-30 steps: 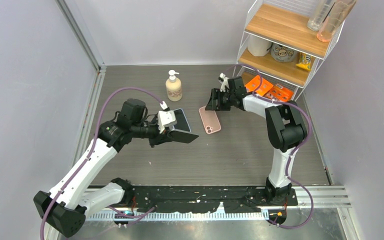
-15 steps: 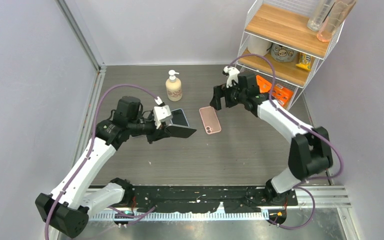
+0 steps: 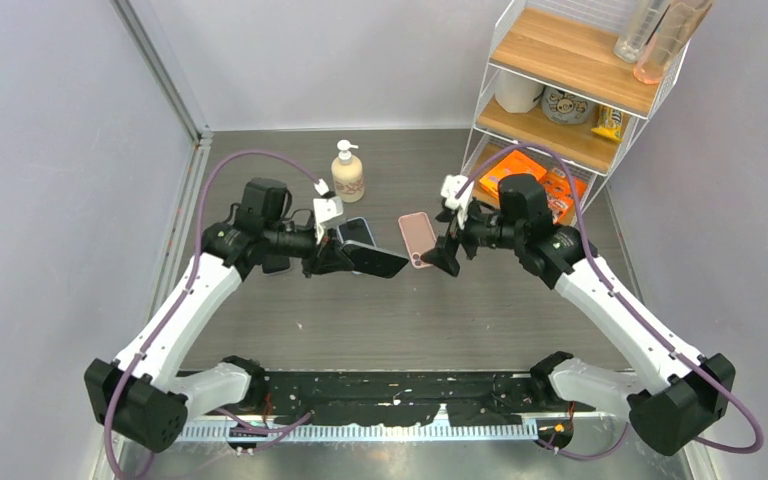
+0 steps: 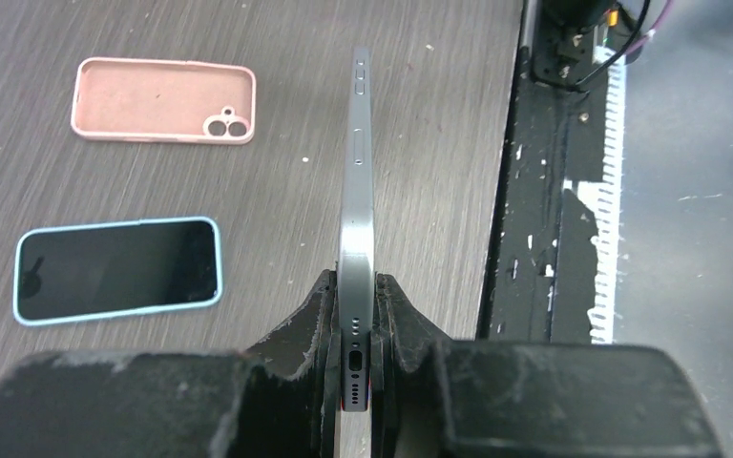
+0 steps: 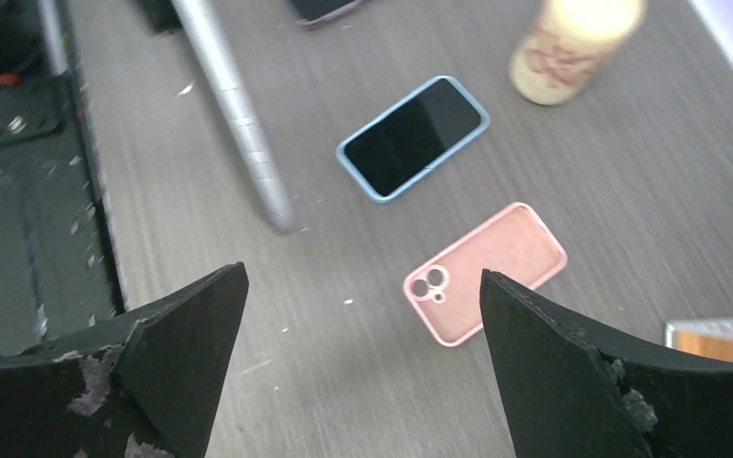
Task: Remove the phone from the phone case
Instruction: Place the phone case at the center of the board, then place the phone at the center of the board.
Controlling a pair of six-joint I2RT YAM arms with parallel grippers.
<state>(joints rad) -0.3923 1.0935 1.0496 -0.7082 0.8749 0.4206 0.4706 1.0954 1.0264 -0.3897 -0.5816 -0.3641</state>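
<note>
Gleaming slim and seemingly grey, the bare phone [image 4: 356, 210] shows side buttons.

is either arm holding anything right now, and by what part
The left gripper pinches the phone by its bottom end, at the charging port. The right gripper is open and empty.

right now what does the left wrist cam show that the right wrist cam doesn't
Only the left wrist view: the left claw shut on the bare phone, seen edge-on and sharp.
Only the right wrist view: the soap bottle and the right claw, open and empty.
Both: the empty pink case lying inside up, the blue-cased phone screen up beside it, and the held phone, which is only a blurred bar in the right wrist view.
</note>
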